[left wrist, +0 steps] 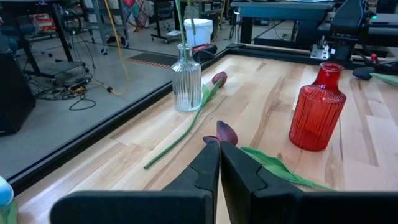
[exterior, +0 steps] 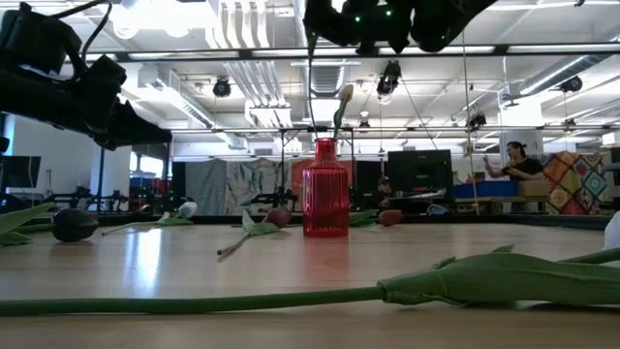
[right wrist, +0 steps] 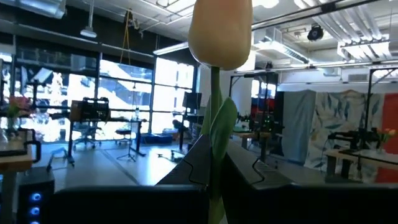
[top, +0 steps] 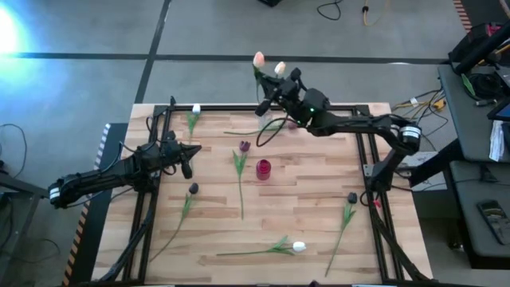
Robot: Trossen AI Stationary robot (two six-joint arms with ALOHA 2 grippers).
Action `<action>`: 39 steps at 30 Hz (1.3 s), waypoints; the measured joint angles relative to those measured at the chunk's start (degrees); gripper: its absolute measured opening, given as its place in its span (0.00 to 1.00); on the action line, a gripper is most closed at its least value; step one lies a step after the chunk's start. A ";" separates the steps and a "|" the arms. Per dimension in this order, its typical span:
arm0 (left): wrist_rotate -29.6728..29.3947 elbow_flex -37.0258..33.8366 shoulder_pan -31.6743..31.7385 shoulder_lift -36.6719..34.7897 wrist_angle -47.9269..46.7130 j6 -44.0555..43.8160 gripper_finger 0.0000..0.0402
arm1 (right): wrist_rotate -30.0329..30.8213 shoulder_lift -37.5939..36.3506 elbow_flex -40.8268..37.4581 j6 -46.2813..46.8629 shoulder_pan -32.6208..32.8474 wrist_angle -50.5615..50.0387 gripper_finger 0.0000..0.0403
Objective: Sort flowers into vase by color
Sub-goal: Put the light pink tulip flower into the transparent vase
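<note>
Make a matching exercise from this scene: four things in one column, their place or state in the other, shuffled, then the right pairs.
Things:
1. red vase
2. cream tulip
3. clear ribbed vase
4. left gripper

Places or states:
A. shut, holding nothing, over the table's left part
B. stands empty near the table's middle
C. held upright in the right gripper
D. already holds a stem, by the table's far edge

Pairs: 1-B, 2-C, 3-D, 4-A
</note>
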 joint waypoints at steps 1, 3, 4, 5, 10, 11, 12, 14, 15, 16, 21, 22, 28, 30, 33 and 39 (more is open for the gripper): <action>0.02 -0.01 0.00 0.02 -0.01 0.02 0.00 | -0.01 0.19 0.05 -0.27 -0.23 -0.30 0.03; 0.01 -0.01 0.01 0.02 -0.01 0.00 0.00 | 0.00 0.36 -0.18 -0.40 -0.87 -0.71 0.03; 0.01 -0.01 -0.01 0.02 -0.01 0.01 0.00 | 0.00 0.36 -0.41 -0.27 -1.16 -0.70 0.03; 0.00 0.00 0.00 0.02 -0.01 0.00 0.00 | -0.01 0.36 -0.54 0.04 -1.45 -0.65 0.03; 0.01 -0.01 -0.01 0.02 -0.01 0.00 0.00 | -2.69 0.26 -0.89 0.26 -2.69 -0.36 0.03; 0.00 0.00 0.00 0.02 0.01 0.01 0.00 | -2.93 0.26 -0.90 0.24 -2.76 -0.36 0.03; 0.01 -0.01 0.00 0.04 -0.01 0.01 0.00 | -3.01 0.26 -0.91 0.24 -2.83 -0.36 0.03; 0.00 -0.02 0.00 0.04 -0.01 0.02 0.00 | -3.03 0.26 -0.91 0.23 -2.99 -0.37 0.03; 0.01 -0.01 -0.01 0.04 -0.01 0.02 0.00 | -3.06 0.26 -0.91 0.22 -3.12 -0.36 0.03; 0.02 0.00 0.01 0.04 -0.01 0.00 0.00 | -3.04 0.25 -0.94 0.22 -3.20 -0.36 0.03; 0.00 -0.01 -0.01 0.04 -0.01 0.01 0.00 | -3.04 0.17 -1.53 -0.36 -3.48 -0.32 0.03; 0.02 -0.01 0.01 0.04 -0.01 0.00 0.00 | -3.05 0.15 -1.84 -0.57 -3.57 -0.31 0.03; 0.00 -0.01 0.00 0.04 -0.01 0.00 0.00 | -7.16 0.36 -3.83 -1.49 -3.96 0.52 0.03; 0.01 0.00 0.01 0.04 0.00 0.01 0.00 | -7.19 0.47 -4.43 -1.57 -3.90 2.62 0.03; 0.01 -0.02 0.00 0.04 -0.01 0.01 0.00 | -7.23 0.62 -5.25 -1.53 -3.81 5.38 0.03; 0.00 -0.02 -0.01 0.04 -0.01 0.01 0.00 | -7.10 0.61 -5.33 -1.19 -3.81 5.81 0.03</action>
